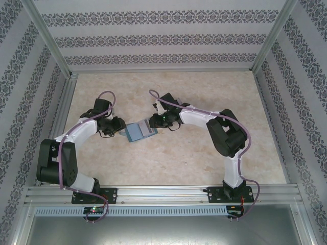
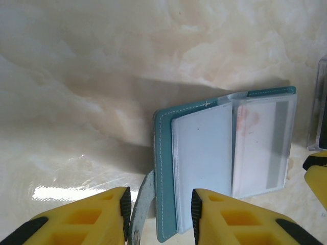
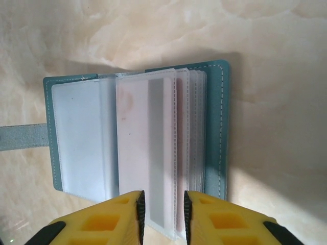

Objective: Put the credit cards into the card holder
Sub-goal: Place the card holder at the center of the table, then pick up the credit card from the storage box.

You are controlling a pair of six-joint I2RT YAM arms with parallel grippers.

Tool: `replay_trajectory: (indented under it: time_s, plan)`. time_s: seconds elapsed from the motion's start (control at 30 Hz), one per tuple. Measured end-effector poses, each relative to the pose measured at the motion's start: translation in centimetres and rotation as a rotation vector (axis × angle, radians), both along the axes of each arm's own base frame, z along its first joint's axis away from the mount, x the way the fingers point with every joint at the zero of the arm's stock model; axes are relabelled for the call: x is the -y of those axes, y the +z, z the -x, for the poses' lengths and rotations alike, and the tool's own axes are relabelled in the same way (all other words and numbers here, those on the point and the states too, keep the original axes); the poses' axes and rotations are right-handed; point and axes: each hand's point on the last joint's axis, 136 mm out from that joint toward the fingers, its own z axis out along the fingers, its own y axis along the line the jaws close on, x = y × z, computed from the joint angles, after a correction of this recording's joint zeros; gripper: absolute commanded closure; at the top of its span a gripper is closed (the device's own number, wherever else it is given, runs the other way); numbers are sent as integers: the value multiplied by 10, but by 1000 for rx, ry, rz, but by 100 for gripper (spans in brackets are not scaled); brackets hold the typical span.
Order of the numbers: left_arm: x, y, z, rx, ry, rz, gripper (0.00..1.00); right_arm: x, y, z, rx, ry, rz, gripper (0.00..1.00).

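The teal card holder [image 1: 139,131] lies open on the marble table, its clear sleeves fanned upward. A pale card with a grey stripe [image 3: 148,148] shows through one sleeve. My left gripper [image 2: 159,214] stands open astride the holder's teal cover edge [image 2: 163,168] and its strap [image 2: 140,209], with a gap at each pad. Across from it, my right gripper [image 3: 162,217] is open with the sleeves' free edges [image 3: 176,153] lying between its fingers. From above, the left gripper [image 1: 118,130] and the right gripper [image 1: 153,122] flank the holder. No loose credit cards are in sight.
A clear plastic edge [image 2: 321,102] stands just right of the holder in the left wrist view. The right gripper's yellow finger [image 2: 317,176] pokes in below it. Patterned walls and metal rails [image 1: 153,194] enclose the marble tabletop [image 1: 204,163].
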Motion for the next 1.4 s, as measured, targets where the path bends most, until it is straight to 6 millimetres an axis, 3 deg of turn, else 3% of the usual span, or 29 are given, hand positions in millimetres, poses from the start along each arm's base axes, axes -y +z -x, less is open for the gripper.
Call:
replay_trajectory:
  time_s: [0.2,0.4,0.57,0.7,0.9,1.23,1.4]
  plan:
    - [5,19,-6,45,-8,30,61,8,19,0,25,-12,-18,67]
    - [14,49,-23,115,-24,80,62,21,56,-8,85,-43,-66,65]
    - [20,59,-27,133,-20,128,61,44,83,-17,133,-92,-96,64]
    - [31,69,-32,156,-25,159,61,65,89,-22,148,-133,-97,63]
    - [74,81,-42,190,-111,206,61,102,90,-35,163,-208,-85,60]
    - [148,57,-61,139,-231,259,60,163,89,-59,173,-330,-54,57]
    - [173,49,-72,130,-264,290,61,172,75,-64,131,-341,-36,56]
